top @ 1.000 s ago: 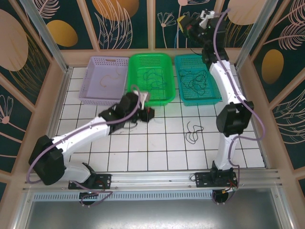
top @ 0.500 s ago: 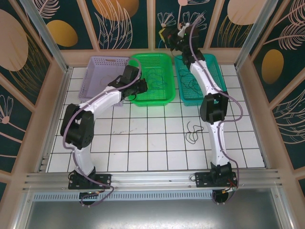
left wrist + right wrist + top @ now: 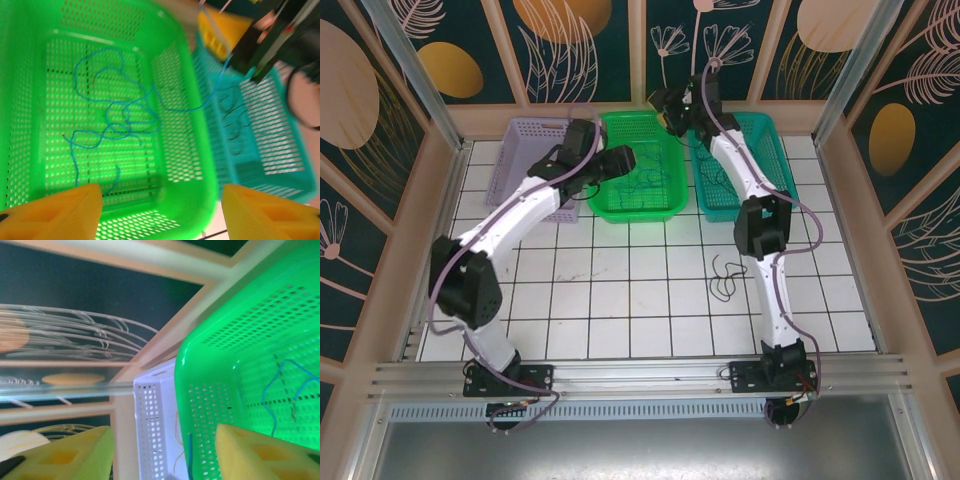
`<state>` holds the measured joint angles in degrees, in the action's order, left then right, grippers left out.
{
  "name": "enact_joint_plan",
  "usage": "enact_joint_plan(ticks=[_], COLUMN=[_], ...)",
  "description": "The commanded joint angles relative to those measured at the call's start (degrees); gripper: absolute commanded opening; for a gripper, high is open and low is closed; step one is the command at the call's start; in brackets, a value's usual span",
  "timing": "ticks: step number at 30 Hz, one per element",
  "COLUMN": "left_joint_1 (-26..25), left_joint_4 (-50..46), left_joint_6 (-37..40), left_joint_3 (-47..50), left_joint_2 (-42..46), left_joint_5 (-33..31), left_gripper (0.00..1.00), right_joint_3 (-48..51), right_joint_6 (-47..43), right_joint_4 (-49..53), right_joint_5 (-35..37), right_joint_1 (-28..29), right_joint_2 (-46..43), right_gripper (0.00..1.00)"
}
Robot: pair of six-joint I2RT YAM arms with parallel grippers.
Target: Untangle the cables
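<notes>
Opens left gripper (image 3: 160, 192) and right gripper (image 3: 164, 440) wide over green basket (image 3: 640, 212), gripping nothing, releasing blue cable (image 3: 135, 122); leaves black cable (image 3: 723, 277) on near table (image 3: 620, 300).

Top view: bright, even light; faint soft shadows on white worktop (image 3: 650, 310). Left wrist view: green basket (image 3: 185, 125) oversaturated, glowing; motion blur at 2 o'clock. Right wrist view: yellow fingers (image 3: 250, 455) out of focus at 6 o'clock; backdrop (image 3: 60, 335) smeared at 9 o'clock.
</notes>
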<state>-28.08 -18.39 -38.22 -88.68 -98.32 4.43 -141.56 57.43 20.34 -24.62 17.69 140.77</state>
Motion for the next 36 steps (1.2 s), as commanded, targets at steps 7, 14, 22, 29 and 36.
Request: enact_joint_plan(ticks=[7,14,22,29,36], left_joint_1=[-0.1,-0.1,-2.1,-11.2,-16.7], left_joint_4=[0.4,1.3,3.5,11.5,16.9], left_joint_6=[-6.1,-7.6,-7.3,-7.0,-5.7], left_joint_3=[6.1,7.8,14.1,25.8,30.7], left_joint_2=[7.8,7.5,11.4,15.0,12.8], left_joint_5=[0.8,0.8,4.6,7.3,10.2], left_gripper=[0.64,0.58,0.56,0.52,0.44], right_joint_3=[-3.0,3.7,37.3,80.8,99.6], right_joint_6=[-9.3,-12.4,-13.5,-3.3,-12.7], right_joint_4=[13.1,15.1,7.6,13.0,11.3], right_joint_5=[6.5,7.4,22.4,27.5,20.8], right_joint_1=[-2.0,2.9,6.5,3.5,-0.5], right_joint_2=[-11.6,-15.2,-41.6,-73.4,-81.3], right_gripper=[0.81,0.59,0.50,0.44,0.44])
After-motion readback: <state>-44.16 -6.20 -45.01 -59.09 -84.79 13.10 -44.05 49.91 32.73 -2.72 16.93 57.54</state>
